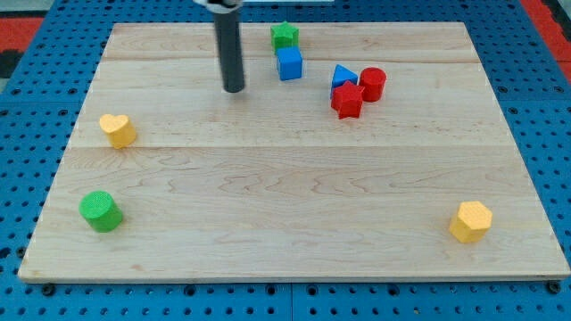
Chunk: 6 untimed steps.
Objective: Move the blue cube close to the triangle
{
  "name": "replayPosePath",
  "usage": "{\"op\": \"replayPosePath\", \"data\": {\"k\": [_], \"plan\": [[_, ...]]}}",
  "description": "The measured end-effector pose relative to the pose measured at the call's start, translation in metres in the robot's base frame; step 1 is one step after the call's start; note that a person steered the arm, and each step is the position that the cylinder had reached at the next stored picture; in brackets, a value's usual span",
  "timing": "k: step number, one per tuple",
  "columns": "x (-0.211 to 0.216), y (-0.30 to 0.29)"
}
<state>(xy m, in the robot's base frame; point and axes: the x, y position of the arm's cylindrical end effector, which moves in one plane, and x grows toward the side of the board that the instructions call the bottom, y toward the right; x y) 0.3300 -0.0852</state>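
Broadly, the bench (294, 223) is filling the view as a pale wooden board, and most of its middle is lying bare. My rod is coming down from the top edge, and my tip (233, 90) is resting on the wood at about nine o'clock from the blue cube (289, 63), apart from it and touching nothing. As for an end effector, I am carrying none that opens or closes; only the plain rod is showing, so there is nothing gripped.

At twelve o'clock on the board, the blue cube is sitting just beneath the green star (285, 36), seemingly touching it. At roughly three o'clock from the cube, the blue triangle (343, 76) is standing near, with a small gap of bare wood between them. The triangle is crowding against the red star (347, 101) at its six o'clock and the red cylinder (372, 83) at its three.

The cube is looking already fairly near the triangle, so little seems left: probably a short push toward three o'clock.

Well apart are the yellow heart (117, 130) at nine o'clock, the green cylinder (100, 211) at eight, and the yellow hexagon (470, 221) at four.
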Motion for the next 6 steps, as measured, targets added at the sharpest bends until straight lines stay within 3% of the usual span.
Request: {"op": "replayPosePath", "data": {"k": [1, 2, 3, 4, 5, 6], "plan": [[-0.052, 0.065], [-0.076, 0.088], [-0.074, 0.119], [-0.046, 0.156], [-0.024, 0.134], [-0.041, 0.072]]}}
